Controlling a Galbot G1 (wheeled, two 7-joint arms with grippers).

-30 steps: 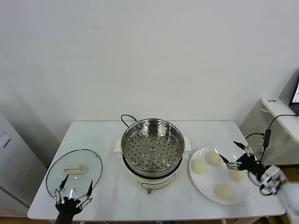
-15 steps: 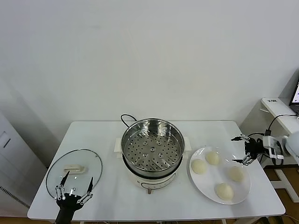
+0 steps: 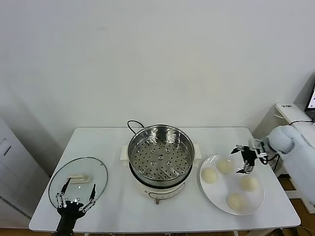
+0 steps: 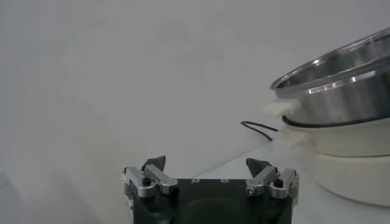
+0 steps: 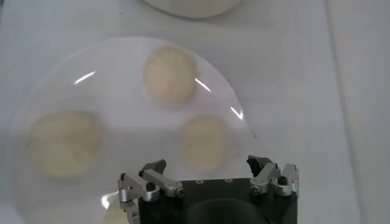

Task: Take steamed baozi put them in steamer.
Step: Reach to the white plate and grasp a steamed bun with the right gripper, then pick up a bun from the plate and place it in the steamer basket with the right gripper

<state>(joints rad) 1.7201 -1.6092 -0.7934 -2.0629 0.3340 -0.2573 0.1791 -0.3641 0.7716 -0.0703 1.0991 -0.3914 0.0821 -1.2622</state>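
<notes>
A: What is seen from the head camera?

B: A white table [image 3: 113,206] is seen in front of a pale wall. The steamer [image 3: 160,158] is placed at the middle of it, on a white base, with its holed tray bare. A white plate [image 3: 220,183] is set just to the right of the steamer, and four buns [image 3: 237,201] are spread across it, apart from one another. A glass lid [image 3: 78,180] is laid flat near the front left corner.

A: And the arms?

B: The right gripper [image 3: 243,159] is held above the far right part of the plate, between two of the buns, with its fingers spread apart and nothing between them. The left gripper [image 3: 76,194] is parked over the near edge of the lid, fingers likewise spread and empty.

A: What is shown by the left wrist camera?

B: The left gripper [image 4: 210,177] is seen with its two fingertips well apart. Beyond it, the steel rim of the steamer [image 4: 341,79] and its white base are shown, with a black cord [image 4: 259,128] lying on the table.

A: And by the right wrist camera?

B: The right gripper [image 5: 208,176] is seen from above, jaws apart and empty. The plate [image 5: 131,131] lies below it, and three buns [image 5: 169,73] are clearly shown on it, none touched by the fingers. Part of the steamer's white base [image 5: 192,6] is caught beyond the plate.
</notes>
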